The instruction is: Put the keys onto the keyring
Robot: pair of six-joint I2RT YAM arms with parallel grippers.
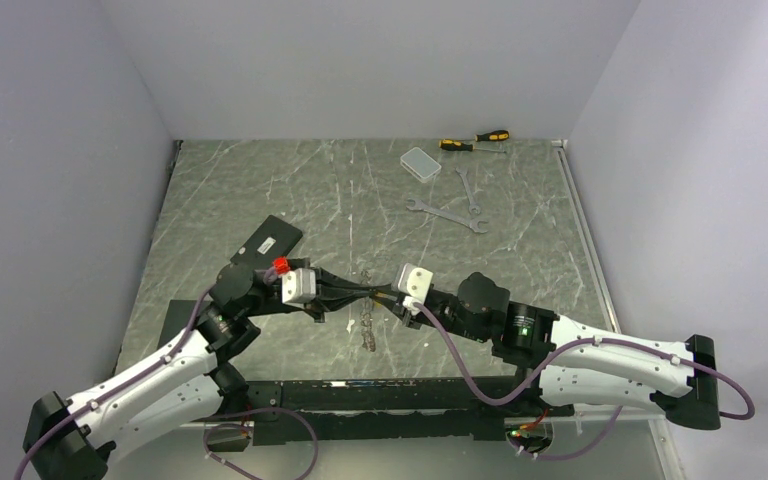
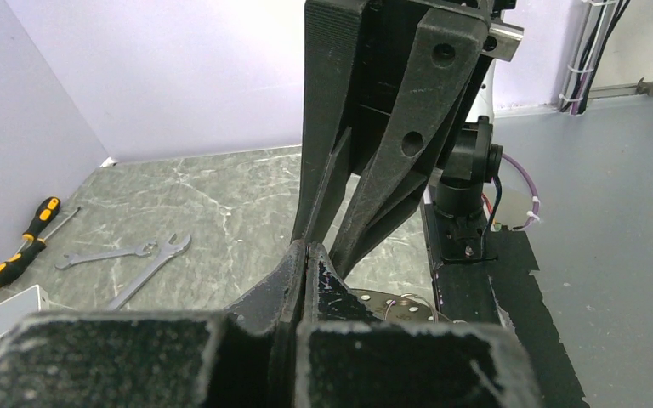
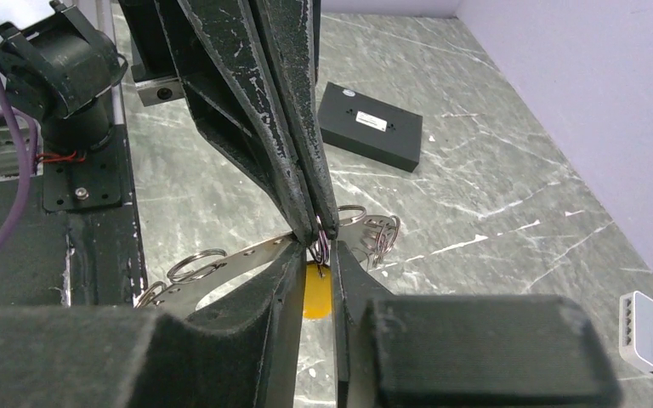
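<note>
Currently, the threading step is in hand: both arms meet above the middle of the desk (image 1: 260, 190), clear of its surface, with the work held between them. The left pincer (image 3: 323, 228) is fully closed, its tips clamped on a thin loop of the keyring (image 3: 238, 257). The keyring shows in the right wrist view as a curved silver band carrying small rings. From above, the silver keyring (image 1: 367, 330) hangs below the meeting point. The right pincer (image 3: 318, 255) stands narrow, directly under the left tips. The yellow-headed key (image 3: 316, 297) fills the gap between its fingers and appears pinched there. The blade is hidden behind the fingers, so whether it has entered the loop cannot be determined. In my judgement the key is not yet on the ring. The next move calls for a fine, steady feed of the key's hole along the wire as the left arm lets go of the loop. Any slip risks dropping the key. Wrenches (image 1: 447, 213) and screwdrivers (image 1: 473, 141) lie well apart at the far edge.
</note>
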